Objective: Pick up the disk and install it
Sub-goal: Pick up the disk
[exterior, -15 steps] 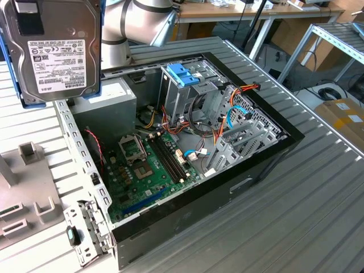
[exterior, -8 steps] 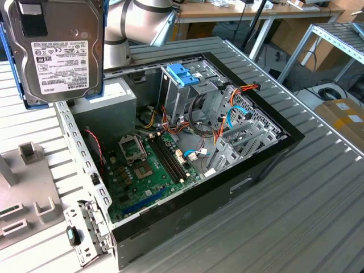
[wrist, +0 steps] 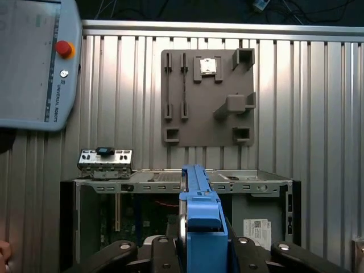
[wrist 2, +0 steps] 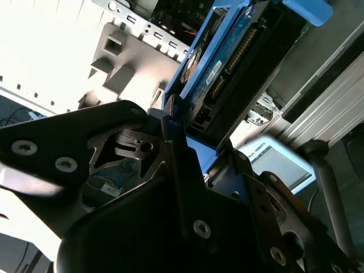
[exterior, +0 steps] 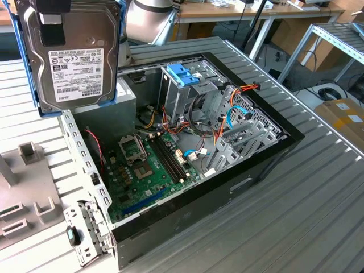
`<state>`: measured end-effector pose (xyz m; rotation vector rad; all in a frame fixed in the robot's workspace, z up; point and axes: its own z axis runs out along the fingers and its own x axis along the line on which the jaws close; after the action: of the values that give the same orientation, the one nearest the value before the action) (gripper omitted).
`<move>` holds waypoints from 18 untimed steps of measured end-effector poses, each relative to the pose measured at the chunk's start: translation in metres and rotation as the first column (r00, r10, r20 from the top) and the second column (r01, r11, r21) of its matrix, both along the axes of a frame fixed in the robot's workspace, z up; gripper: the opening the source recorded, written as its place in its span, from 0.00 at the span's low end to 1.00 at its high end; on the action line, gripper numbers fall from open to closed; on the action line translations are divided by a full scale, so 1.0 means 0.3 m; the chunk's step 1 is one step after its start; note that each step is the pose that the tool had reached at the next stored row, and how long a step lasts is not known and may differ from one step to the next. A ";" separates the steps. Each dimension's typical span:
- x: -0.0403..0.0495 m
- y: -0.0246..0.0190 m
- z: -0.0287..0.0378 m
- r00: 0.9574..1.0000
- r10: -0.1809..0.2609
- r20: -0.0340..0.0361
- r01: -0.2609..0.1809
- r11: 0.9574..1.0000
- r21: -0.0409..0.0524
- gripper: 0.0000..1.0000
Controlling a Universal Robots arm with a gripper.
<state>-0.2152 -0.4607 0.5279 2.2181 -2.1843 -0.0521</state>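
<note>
The jaws are closed tight on the disk point(exterior: 74, 57), one on each flat side, pinching it near its top end. So the disk sits right between the jaws, up in the air, and touches nothing else. Its long side runs straight down from the jaws. In the first wrist view the blue rail of the disk point(wrist: 199, 219) pokes out between the jaws, thin edge on. In the second wrist view the disk point(wrist 2: 233, 57) sticks out ahead of them.

Below the jaws is the open computer box point(exterior: 239, 185), lying on the tabletop point(exterior: 307, 227). A metal cage point(exterior: 176, 96) stands inside the box, lower than the jaws and well apart from them (its blue handle point(exterior: 183, 74) belongs to the cage, not to the disk). Between the jaws and the cage are the grey metal casing of the power supply and some loose orange wires point(exterior: 244, 88). A grey holder plate point(wrist: 207, 96) lies on the tabletop just beside the box
</note>
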 end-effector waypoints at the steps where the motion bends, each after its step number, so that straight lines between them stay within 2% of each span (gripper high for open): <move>1: 0.001 -0.003 0.000 1.000 0.000 0.000 0.000 1.000 0.000 0.37; 18: 0.022 -0.043 -0.001 1.000 0.000 0.000 0.000 1.000 0.000 0.37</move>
<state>-0.2087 -0.4737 0.5275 2.2182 -2.1843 -0.0521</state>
